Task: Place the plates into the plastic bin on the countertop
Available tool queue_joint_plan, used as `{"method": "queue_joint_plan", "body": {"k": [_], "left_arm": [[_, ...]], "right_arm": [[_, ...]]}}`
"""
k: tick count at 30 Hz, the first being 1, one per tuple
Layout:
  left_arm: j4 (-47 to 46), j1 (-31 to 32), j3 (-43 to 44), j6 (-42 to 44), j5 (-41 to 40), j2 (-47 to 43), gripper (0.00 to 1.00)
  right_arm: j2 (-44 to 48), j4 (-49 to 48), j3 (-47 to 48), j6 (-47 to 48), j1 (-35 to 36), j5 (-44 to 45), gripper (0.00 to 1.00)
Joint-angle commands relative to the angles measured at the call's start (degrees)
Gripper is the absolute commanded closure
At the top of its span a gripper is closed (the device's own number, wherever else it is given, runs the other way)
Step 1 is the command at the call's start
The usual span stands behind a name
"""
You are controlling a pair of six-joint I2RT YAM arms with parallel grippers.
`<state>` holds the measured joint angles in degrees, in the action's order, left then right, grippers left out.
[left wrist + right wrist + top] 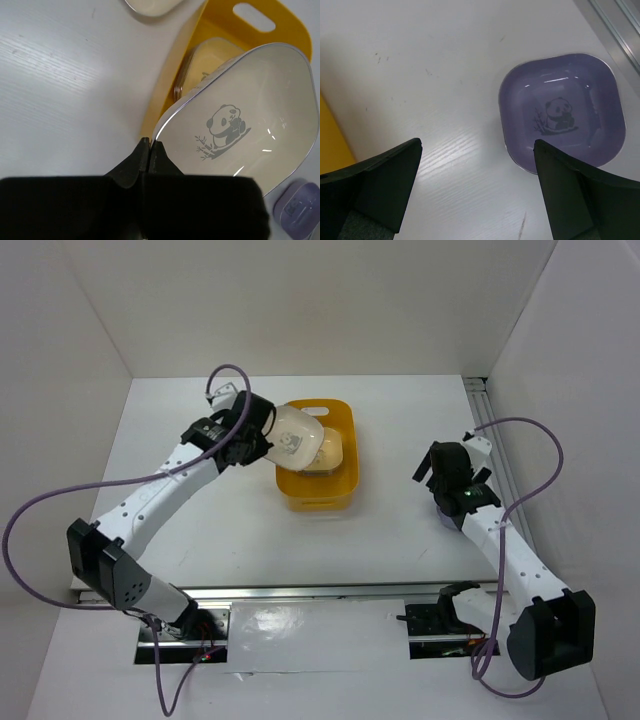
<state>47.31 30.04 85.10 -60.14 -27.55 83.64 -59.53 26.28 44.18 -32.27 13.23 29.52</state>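
White desk [250, 540] is carrying the yellow-orange plastic bin [315, 502]. Above it the left pincer [150, 150] is pinching a cream rounded-square plate [250, 115] by its rim; that tiny hold could be slipping. The right pincer [476, 150] is hanging apart over a lavender plate [562, 110].

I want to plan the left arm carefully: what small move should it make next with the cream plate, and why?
Probably lower the left gripper a little into the plastic bin before opening. Its fingers are shut on the rim of the cream plate, which hangs tilted over the bin's edge, above the plates stacked inside.
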Motion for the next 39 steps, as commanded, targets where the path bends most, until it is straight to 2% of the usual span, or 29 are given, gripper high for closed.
{"method": "queue_joint_plan", "body": {"k": [1, 6, 10, 17, 19, 21, 23, 24, 26, 28, 33, 39], "left_arm": [[-2.57, 2.99, 0.86, -4.62, 0.65, 3.27, 1.0], [-5.56, 5.37, 1.9, -9.28, -0.13, 8.55, 1.0], [-3.36, 4.76, 4.54, -14.99, -0.66, 15.05, 1.0], [-3.81, 3.62, 8.14, -18.17, 0.65, 23.05, 1.0], [-2.41, 2.31, 10.33, -18.78, 2.23, 25.51, 0.94], [-3.01, 2.3, 10.35, -18.79, 2.85, 26.05, 0.78], [-4.94, 2.3, 9.83, -18.09, 3.38, 26.05, 0.55], [-5.47, 2.3, 9.82, -17.47, 3.38, 26.05, 0.36], [-6.0, 2.92, 9.82, -17.47, 3.91, 26.05, 0.22], [-6.53, 3.44, 9.82, -16.94, 4.52, 24.74, 0.15], [-10.12, 7.13, 6.66, -13.61, 6.28, 18.77, 0.13], [-10.66, 12.31, 8.14, -7.9, 6.9, 11.48, 0.1]], "right_arm": [[1.61, 3.69, -1.21, -5.35, -1.36, 5.73, 0.0], [0.38, 4.48, -1.73, -6.4, -1.9, 6.87, 0.0], [-0.94, 4.48, -1.73, -5.88, -1.9, 6.87, 0.0], [-0.33, 2.37, -2.35, -4.73, -1.9, 4.58, 0.0], [-0.33, 3.86, -2.35, -4.73, -1.9, 5.45, 0.0], [-0.33, 5.09, -2.35, -5.96, -0.85, 6.77, 0.0], [-1.02, 5.09, -2.35, -5.96, -0.32, 6.78, 0.0], [-1.03, 5.09, -2.35, -6.48, -0.31, 6.78, 0.0], [-1.56, 4.48, -2.87, -6.49, -0.31, 6.78, 0.0], [-2.08, 4.48, -2.88, -6.49, 0.21, 6.78, 0.0], [-4.18, 3.43, -4.11, -6.49, 0.21, 6.17, 0.0], [-8.66, 0.97, -4.11, -5.79, 0.21, 3.71, 0.02]]}}
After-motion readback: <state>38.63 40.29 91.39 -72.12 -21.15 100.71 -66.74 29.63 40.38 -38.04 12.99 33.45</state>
